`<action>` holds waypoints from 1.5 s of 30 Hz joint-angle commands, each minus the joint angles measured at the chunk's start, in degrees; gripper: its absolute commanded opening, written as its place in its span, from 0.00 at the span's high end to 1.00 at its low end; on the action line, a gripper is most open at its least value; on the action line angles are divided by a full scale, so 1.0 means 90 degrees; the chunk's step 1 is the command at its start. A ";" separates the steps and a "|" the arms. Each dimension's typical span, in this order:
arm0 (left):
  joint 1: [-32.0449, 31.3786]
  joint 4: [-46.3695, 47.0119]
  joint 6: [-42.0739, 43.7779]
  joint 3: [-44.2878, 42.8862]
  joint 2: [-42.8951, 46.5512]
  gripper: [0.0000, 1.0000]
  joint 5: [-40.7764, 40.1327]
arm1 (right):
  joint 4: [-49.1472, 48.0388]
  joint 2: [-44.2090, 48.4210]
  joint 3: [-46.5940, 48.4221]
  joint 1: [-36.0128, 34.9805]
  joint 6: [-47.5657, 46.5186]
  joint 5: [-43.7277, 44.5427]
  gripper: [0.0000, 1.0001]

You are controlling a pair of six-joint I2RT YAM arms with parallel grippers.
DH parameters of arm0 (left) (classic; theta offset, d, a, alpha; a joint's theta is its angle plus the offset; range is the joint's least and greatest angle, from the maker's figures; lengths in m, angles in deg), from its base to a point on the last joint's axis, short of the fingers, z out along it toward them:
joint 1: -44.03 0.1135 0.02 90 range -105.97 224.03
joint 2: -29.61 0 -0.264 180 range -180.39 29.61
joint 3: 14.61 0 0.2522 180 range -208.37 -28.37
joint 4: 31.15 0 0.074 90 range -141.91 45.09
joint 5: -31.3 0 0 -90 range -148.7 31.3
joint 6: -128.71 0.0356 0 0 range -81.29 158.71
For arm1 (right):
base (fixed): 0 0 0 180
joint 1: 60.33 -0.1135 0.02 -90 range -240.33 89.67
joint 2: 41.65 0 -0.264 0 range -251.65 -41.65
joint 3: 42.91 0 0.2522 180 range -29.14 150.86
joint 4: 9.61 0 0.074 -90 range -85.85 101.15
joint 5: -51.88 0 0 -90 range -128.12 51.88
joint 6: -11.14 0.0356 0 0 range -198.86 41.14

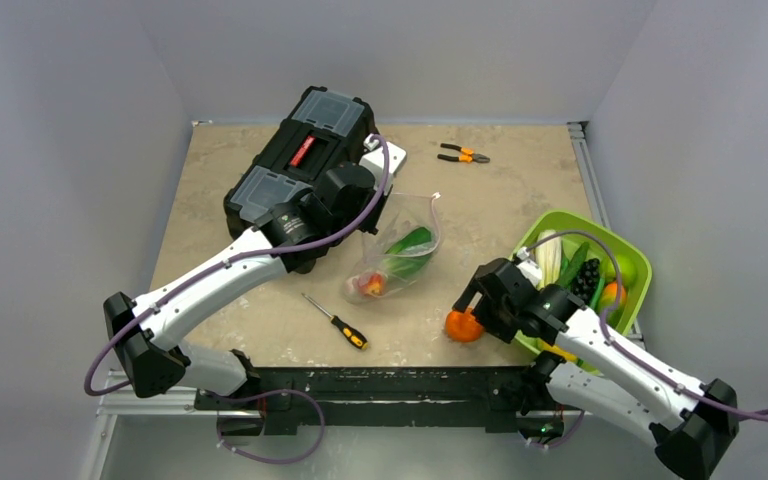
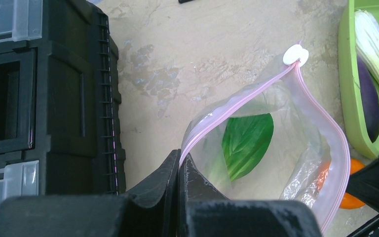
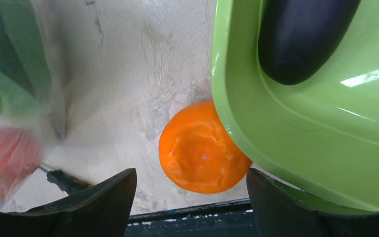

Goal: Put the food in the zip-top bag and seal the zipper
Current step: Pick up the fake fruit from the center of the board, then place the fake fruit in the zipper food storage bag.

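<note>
The clear zip-top bag (image 1: pixel 400 255) lies mid-table with its mouth open, holding a leafy green (image 2: pixel 246 140) and a red piece (image 1: pixel 372 285). Its pink zipper (image 2: pixel 237 103) ends at a white slider (image 2: pixel 295 54). My left gripper (image 2: pixel 179 159) is shut on the zipper edge at the bag's back-left corner. My right gripper (image 3: pixel 191 173) is open, its fingers on either side of an orange toy fruit (image 3: pixel 202 148) that lies on the table just left of the lime-green bowl (image 3: pixel 286 128). The fruit also shows in the top view (image 1: pixel 463 325).
The bowl (image 1: pixel 643 275) at the right holds a purple eggplant (image 3: pixel 301 34), a white-stemmed green (image 2: pixel 375 44) and other food. A black toolbox (image 1: pixel 300 160) stands beside the bag on the left. Pliers (image 1: pixel 463 154) lie at the back and a screwdriver (image 1: pixel 338 322) in front. The table's front edge is just below the orange.
</note>
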 commanded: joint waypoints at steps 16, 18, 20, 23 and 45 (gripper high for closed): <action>0.0032 0.0211 -0.0044 -0.0143 0.0244 1.00 0.0199 | -0.1432 -0.1616 -0.0467 -0.0776 0.0985 0.0801 0.23; 0.0030 0.0208 -0.0045 -0.0132 0.0249 1.00 0.0180 | -0.1389 -0.1512 -0.0303 -0.0834 0.0861 0.0837 0.40; 0.0032 0.0216 -0.0041 -0.0129 0.0244 1.00 0.0158 | -0.1348 -0.1329 -0.0101 -0.0902 0.0634 0.0846 0.60; 0.0027 0.0217 -0.0050 -0.0138 0.0215 1.00 0.0230 | -0.1407 -0.0923 0.0248 -0.0912 -0.0112 0.0713 0.77; 0.0028 0.0239 -0.0381 -0.0110 0.0223 1.00 0.0789 | -0.2690 -0.0560 0.3514 -0.0912 -0.3291 0.0017 0.74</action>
